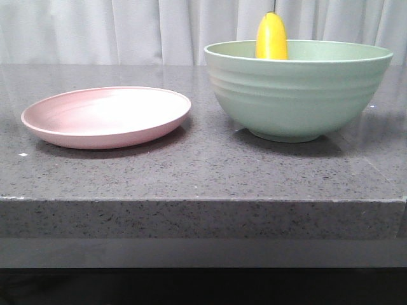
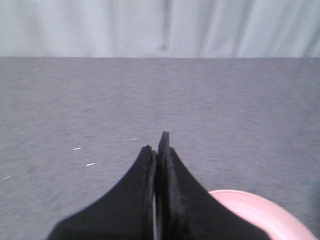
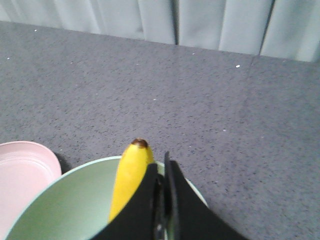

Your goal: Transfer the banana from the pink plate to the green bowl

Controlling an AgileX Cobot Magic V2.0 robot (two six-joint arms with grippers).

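Observation:
The banana stands on end inside the green bowl, leaning on its far rim with its tip above the rim. The pink plate lies empty to the left of the bowl. Neither gripper shows in the front view. In the right wrist view my right gripper is shut and empty above the bowl, with the banana just beside its fingers, not between them. In the left wrist view my left gripper is shut and empty, with the plate's edge beside it.
The dark speckled stone table ends in a front edge close to the camera. A pale curtain hangs behind the table. The plate's edge also shows in the right wrist view, next to the bowl.

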